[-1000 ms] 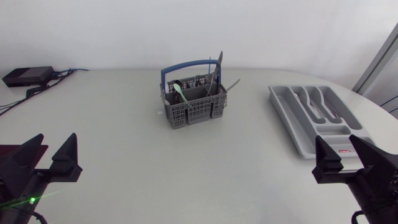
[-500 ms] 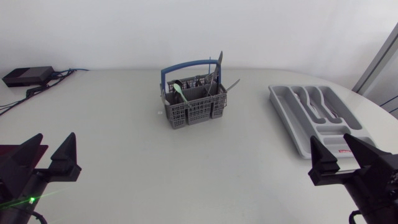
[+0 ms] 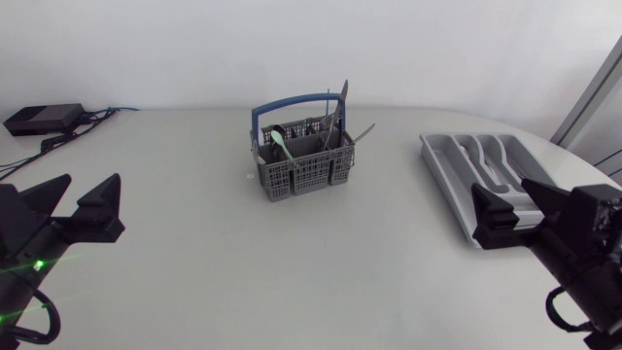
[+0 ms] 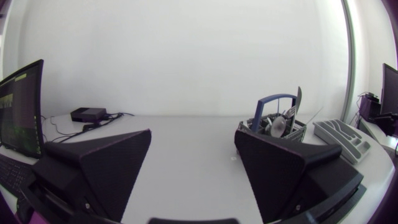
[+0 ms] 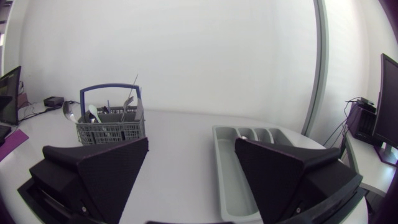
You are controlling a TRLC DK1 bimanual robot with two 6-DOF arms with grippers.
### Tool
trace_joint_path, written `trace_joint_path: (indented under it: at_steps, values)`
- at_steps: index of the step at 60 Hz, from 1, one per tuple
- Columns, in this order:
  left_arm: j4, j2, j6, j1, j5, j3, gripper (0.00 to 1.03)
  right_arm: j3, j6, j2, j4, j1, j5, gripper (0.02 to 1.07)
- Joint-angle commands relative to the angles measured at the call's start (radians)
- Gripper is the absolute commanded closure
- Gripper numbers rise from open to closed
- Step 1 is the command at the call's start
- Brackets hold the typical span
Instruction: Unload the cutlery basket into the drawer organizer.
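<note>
The left gripper (image 3: 86,197) is spread wide with nothing between its two wedge fingers, and it hangs at about 8 o'clock of the table (image 3: 194,243) in the head view, well apart from everything else. In its own wrist view the left gripper (image 4: 193,177) shows only bare tabletop between its fingers. The right gripper (image 3: 507,201) is likewise released and empty, sitting at about 4 o'clock by the near end of the drawer organizer (image 3: 457,185); it does not touch the tray. From the right wrist view the organizer (image 5: 231,168) lies ahead to the right, partly behind the right finger of the right gripper (image 5: 193,180). The cutlery basket (image 3: 303,167), grey with a blue handle, stands upright near 12 o'clock of the table's middle, well apart from both grippers, holding a green spoon (image 3: 280,144), a knife (image 3: 342,97) and other metal pieces. A black box (image 3: 44,119) with cables lies at the far edge, about 10 o'clock.
</note>
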Motion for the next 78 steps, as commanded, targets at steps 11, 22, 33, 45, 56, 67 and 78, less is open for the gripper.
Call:
trace_joint_path:
  at_steps: [11, 22, 33, 45, 56, 67, 78]
  values:
    - [-0.181, 0.364, -0.022, -0.053, -0.001, 0.281, 0.12, 0.160, 0.020, 0.291, -0.003, 0.062, 0.048, 0.07]
    - [-0.343, 0.628, -0.025, -0.093, -0.001, 0.470, 0.12, 0.262, -0.012, 0.447, -0.106, 0.091, 0.079, 0.07]
    - [-0.397, 0.917, 0.176, -0.133, -0.003, 0.638, 0.12, 0.347, -0.074, 0.558, -0.219, 0.125, 0.084, 0.07]
    - [-0.406, 1.161, 0.199, -0.121, 0.086, 0.813, 0.11, 0.425, -0.186, 0.670, -0.311, 0.157, 0.079, 0.07]
    - [-0.300, 1.303, 0.191, -0.087, 0.275, 0.917, 0.12, 0.508, -0.186, 0.799, -0.383, 0.157, 0.005, 0.07]
    - [-0.184, 1.375, 0.164, -0.110, 0.281, 0.980, 0.18, 0.526, -0.186, 0.863, -0.382, 0.168, -0.007, 0.07]
    - [-0.122, 1.438, 0.151, -0.156, 0.286, 1.042, 0.22, 0.531, -0.186, 0.886, -0.373, 0.182, -0.005, 0.07]
